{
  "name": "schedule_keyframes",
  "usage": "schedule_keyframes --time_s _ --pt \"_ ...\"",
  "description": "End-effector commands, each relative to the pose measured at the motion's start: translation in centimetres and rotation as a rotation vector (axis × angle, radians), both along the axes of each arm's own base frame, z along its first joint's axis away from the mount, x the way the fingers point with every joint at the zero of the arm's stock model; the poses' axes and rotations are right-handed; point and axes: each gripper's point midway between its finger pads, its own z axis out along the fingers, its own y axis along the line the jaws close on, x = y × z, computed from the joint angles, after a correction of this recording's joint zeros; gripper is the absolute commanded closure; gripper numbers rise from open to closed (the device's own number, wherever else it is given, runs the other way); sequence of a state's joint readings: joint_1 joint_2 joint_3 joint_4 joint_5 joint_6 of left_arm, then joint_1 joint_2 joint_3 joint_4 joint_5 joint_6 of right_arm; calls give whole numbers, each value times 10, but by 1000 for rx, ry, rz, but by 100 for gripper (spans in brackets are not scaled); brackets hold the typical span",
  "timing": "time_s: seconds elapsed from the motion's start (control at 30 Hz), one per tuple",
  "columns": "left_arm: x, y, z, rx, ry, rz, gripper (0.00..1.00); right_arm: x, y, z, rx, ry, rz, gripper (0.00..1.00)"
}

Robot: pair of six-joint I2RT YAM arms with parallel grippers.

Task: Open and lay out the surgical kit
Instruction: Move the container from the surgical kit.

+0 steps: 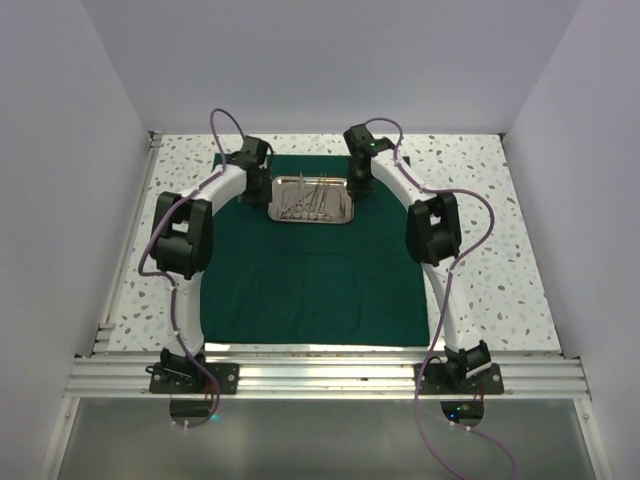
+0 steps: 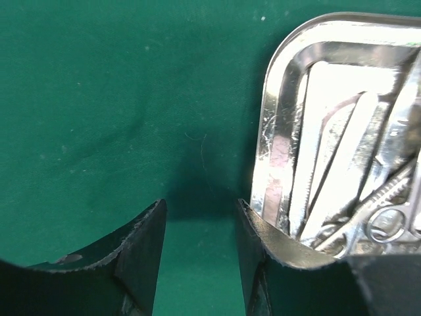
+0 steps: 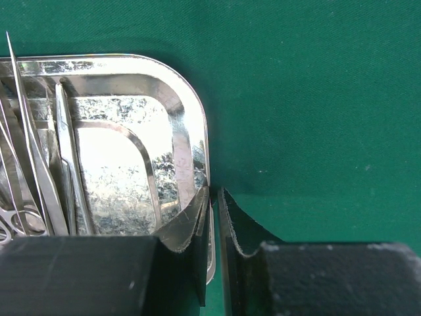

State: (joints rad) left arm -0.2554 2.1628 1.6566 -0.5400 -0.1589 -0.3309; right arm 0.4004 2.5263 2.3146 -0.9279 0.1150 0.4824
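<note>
the dark green drape [image 1: 310, 270] lies unfolded and flat on the surface. the shiny steel tray [image 1: 311, 201] sits near its far edge, holding slim silver instruments [image 1: 303, 199].

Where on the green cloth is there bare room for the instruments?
The dark green cloth drape is bare from the shiny rectangular steel tray down to its near edge. The far strip is crowded: the left hand and right hand flank the tray.

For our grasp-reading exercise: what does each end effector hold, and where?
The right end effector pinches the shiny rectangular steel tray by its side rim. The left end effector is open over the dark green cloth, holding nothing.
</note>
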Motion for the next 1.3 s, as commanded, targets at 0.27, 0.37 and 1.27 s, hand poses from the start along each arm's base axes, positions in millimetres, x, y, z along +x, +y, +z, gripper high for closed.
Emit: schedule_keyframes --time_s 0.27,0.37,1.27 --pt "16 2 73 -52 -179 21 51 -14 -18 -29 -91 82 -5 89" --pt "13 -4 59 -70 -146 3 52 -14 -19 -29 -94 82 -2 89" --pt "-13 -22 1 -137 -24 -55 100 -34 -22 -36 -91 119 30 100"
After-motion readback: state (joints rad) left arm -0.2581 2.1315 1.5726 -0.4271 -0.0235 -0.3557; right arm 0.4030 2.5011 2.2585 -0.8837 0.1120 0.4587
